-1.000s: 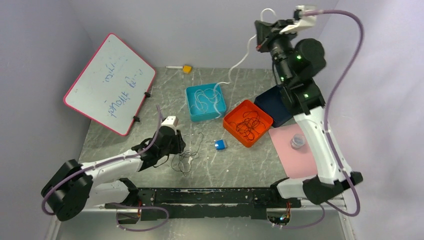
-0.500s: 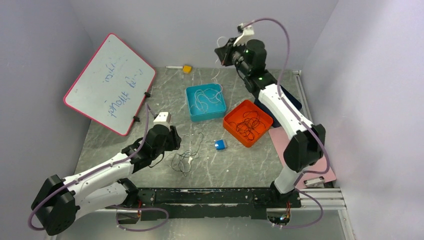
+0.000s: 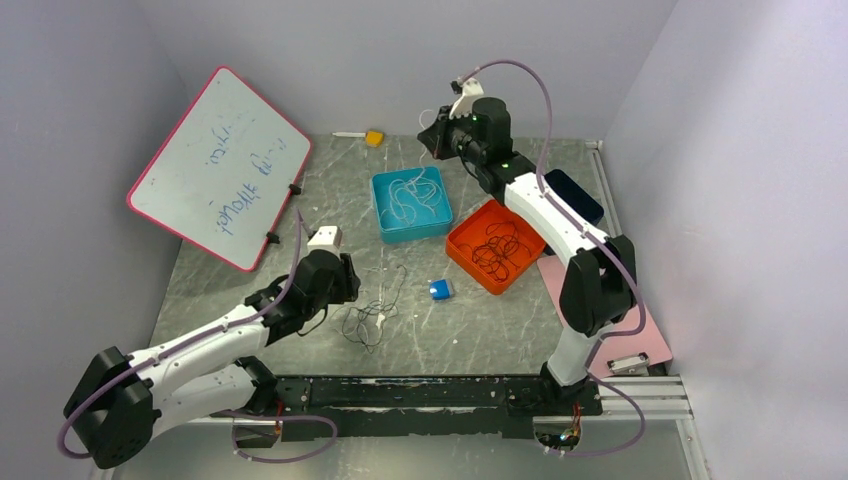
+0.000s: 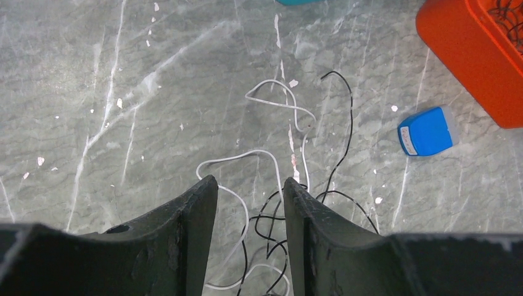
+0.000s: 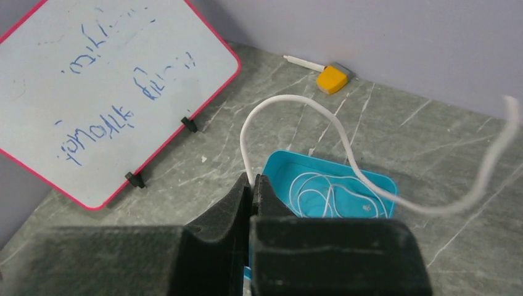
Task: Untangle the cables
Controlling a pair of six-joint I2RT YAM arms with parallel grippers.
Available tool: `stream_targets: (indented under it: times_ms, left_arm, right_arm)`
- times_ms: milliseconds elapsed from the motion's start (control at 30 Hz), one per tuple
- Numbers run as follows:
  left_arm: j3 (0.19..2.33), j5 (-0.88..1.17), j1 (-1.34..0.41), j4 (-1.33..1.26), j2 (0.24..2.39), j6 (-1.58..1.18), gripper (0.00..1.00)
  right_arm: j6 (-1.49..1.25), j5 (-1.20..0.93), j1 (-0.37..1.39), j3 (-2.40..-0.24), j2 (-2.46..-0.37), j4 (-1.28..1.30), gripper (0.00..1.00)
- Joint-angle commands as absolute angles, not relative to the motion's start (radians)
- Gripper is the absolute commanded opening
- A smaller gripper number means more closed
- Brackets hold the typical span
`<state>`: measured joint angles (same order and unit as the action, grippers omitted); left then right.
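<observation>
Left wrist view now, over a grey, marble-veined table (image 4: 123, 92). A loose tangle (image 4: 271, 154) of thin wires lies flat on it, glossy black strands and whitish ones looping across each other. The left gripper (image 4: 250, 234) hangs right above, its dark fingers parted, strands showing in the gap. At the back, the right gripper (image 5: 253, 182) is pinched tight on one white cable (image 5: 296, 97), arcing limp over the teal tray (image 5: 277, 169). Two plastic trays hold wires: teal with white coils, the orange tray (image 3: 460, 245) with black ones. One small blue box (image 4: 427, 131).
</observation>
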<state>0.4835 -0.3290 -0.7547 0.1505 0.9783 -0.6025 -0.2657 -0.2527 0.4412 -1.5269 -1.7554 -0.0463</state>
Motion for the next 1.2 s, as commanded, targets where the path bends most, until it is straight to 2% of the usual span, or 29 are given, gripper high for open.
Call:
stream_targets:
  times_ms: [0, 200, 400, 1000, 1100, 1167]
  left_arm:
    - [0.525, -0.331, -0.760, 0.159, 1.003, -0.606, 0.49]
    - [0.521, -0.317, -0.760, 0.161, 1.001, -0.625, 0.47]
    - [0.503, -0.313, -0.760, 0.177, 0.975, -0.641, 0.46]
    - [0.504, -0.308, -0.761, 0.186, 1.000, -0.643, 0.43]
    - [0.511, -0.305, -0.760, 0.188, 1.010, -0.646, 0.43]
    - [0.517, -0.304, -0.760, 0.192, 1.013, -0.646, 0.43]
  right_arm:
    - [-0.247, -0.229, 0.452, -1.631, -1.834, 0.085, 0.00]
    - [-0.224, -0.257, 0.477, -1.689, -1.997, 0.169, 0.01]
    - [-0.205, -0.216, 0.538, -1.687, -2.075, 0.181, 0.01]
    - [-0.284, -0.017, 0.584, -1.598, -2.075, 0.236, 0.02]
    - [-0.284, -0.023, 0.575, -1.650, -2.127, 0.270, 0.09]
    - [-0.274, -0.025, 0.574, -1.685, -2.146, 0.282, 0.22]
